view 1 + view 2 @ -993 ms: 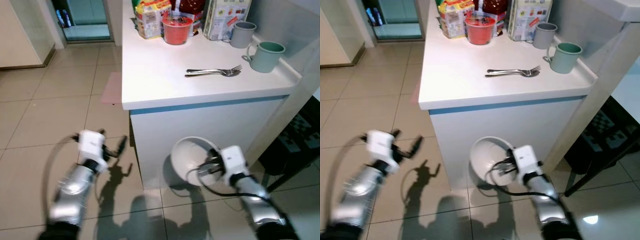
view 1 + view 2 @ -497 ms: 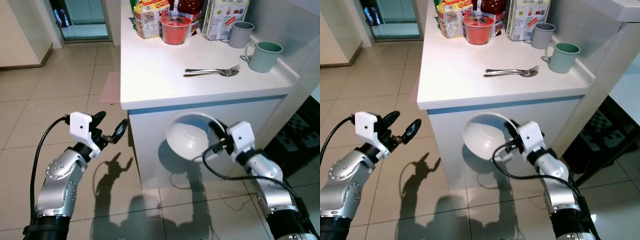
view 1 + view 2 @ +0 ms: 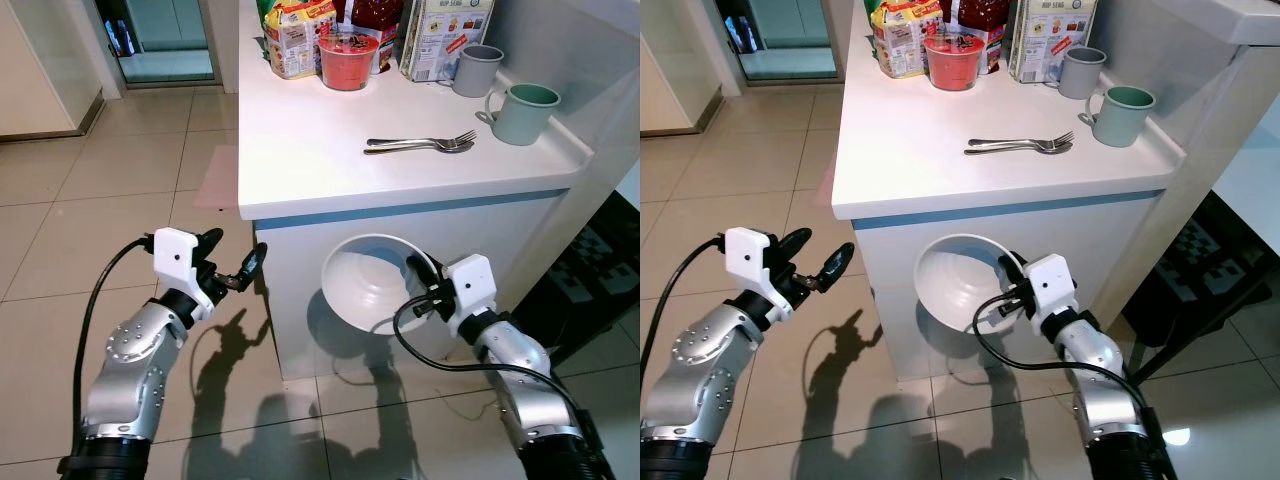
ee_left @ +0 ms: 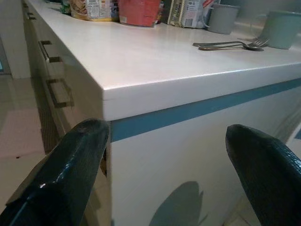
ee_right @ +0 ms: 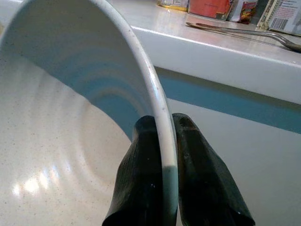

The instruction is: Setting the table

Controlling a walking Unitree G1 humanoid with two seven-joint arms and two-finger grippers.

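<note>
Our right gripper (image 3: 425,283) is clamped on the rim of a white bowl (image 3: 372,294); in the right wrist view one finger (image 5: 141,183) lies inside the rim and the other outside, and the bowl's far edge is cut off by the frame. The bowl hangs tilted on edge in front of the white counter's (image 3: 330,150) blue-striped face, below its top. Our left gripper (image 3: 238,270) hovers empty near the counter's corner, its fingers (image 4: 66,174) spread wide. On the counter top lie a fork and spoon (image 3: 420,144) side by side, a green mug (image 3: 522,110), a grey mug (image 3: 472,69), and a red cup (image 3: 346,58); the packages (image 3: 300,35) behind are cropped at the top.
</note>
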